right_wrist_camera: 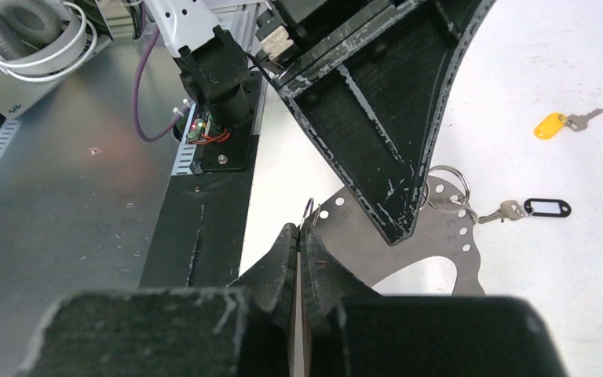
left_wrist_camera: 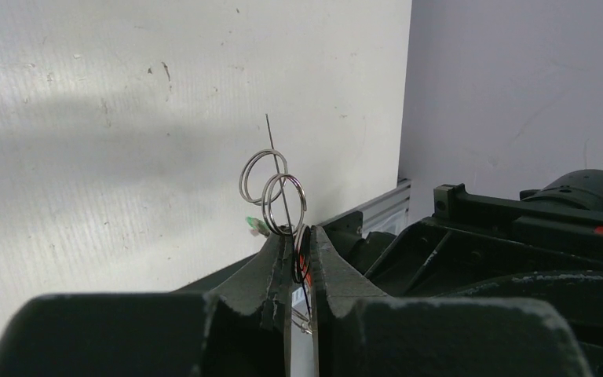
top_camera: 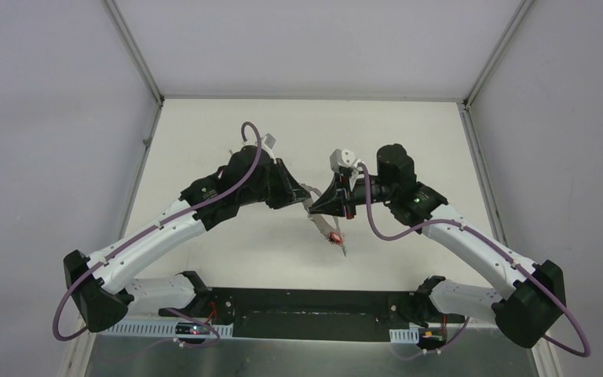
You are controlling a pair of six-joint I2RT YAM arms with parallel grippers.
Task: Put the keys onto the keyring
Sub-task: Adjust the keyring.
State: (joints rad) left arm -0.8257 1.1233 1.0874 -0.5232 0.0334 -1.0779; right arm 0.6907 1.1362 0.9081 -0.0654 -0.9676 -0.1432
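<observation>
Keyring, a flat perforated grey band, bridges both arms, right gripper clamped fully shut on its near end and left gripper pinched almost shut on small wire rings at the other, while black-tagged key and yellow-tagged key lie well apart on the table.

A robotics lab: white-walled booth with aluminium frame.

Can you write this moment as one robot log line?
left gripper: shut on wire rings | right gripper: shut on keyring | yellow-tag key, black-tag key: on table
</observation>
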